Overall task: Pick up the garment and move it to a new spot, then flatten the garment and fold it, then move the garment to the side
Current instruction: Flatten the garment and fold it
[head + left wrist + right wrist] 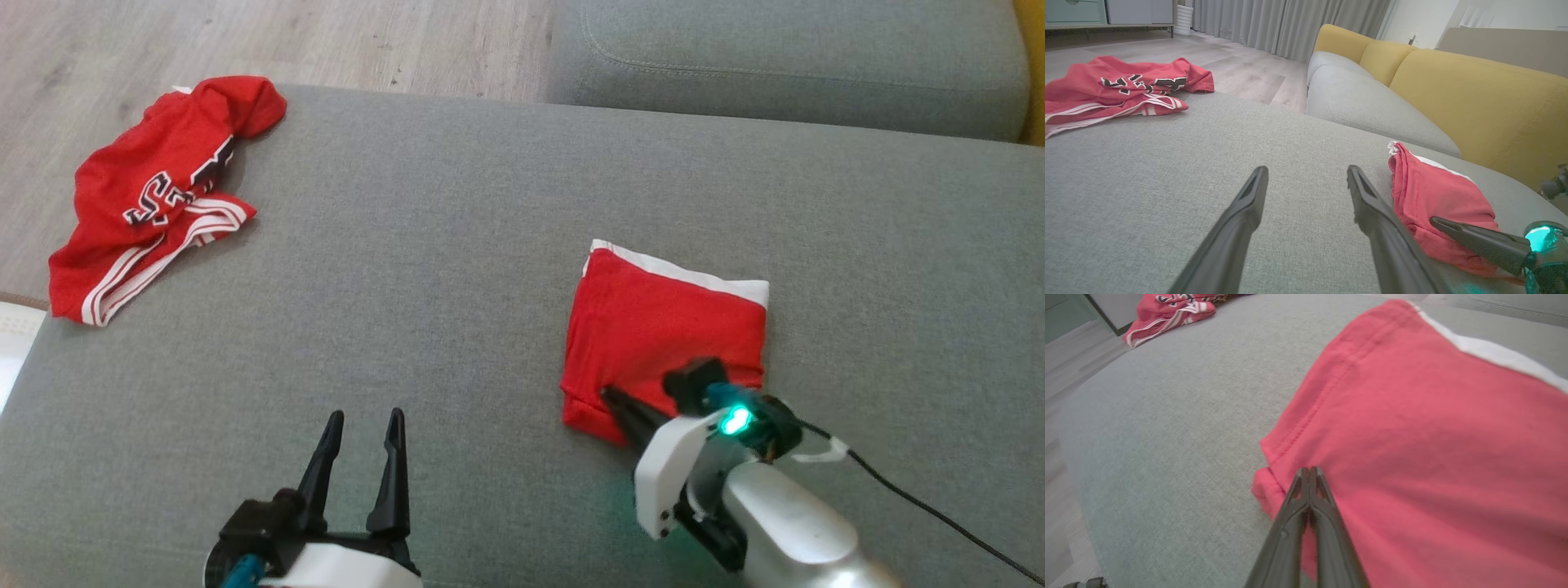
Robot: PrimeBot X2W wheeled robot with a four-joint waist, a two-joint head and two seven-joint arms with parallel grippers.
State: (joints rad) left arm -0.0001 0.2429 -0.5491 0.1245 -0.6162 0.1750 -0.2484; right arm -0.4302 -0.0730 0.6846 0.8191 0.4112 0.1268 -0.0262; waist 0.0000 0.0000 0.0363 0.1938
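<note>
Right pincer (1309, 470) is sitting closed at the folded garment's (665, 327) near-left corner; left pincer (366, 415), fingers apart, is idling well away.

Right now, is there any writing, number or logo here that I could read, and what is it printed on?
Crumpled red jersey: big black characters edged in white, but they are bunched into the creases, so no whole word or number can be read.
Folded red garment: plain red with a white band; no writing shows.
Nothing else carries readable text.
</note>
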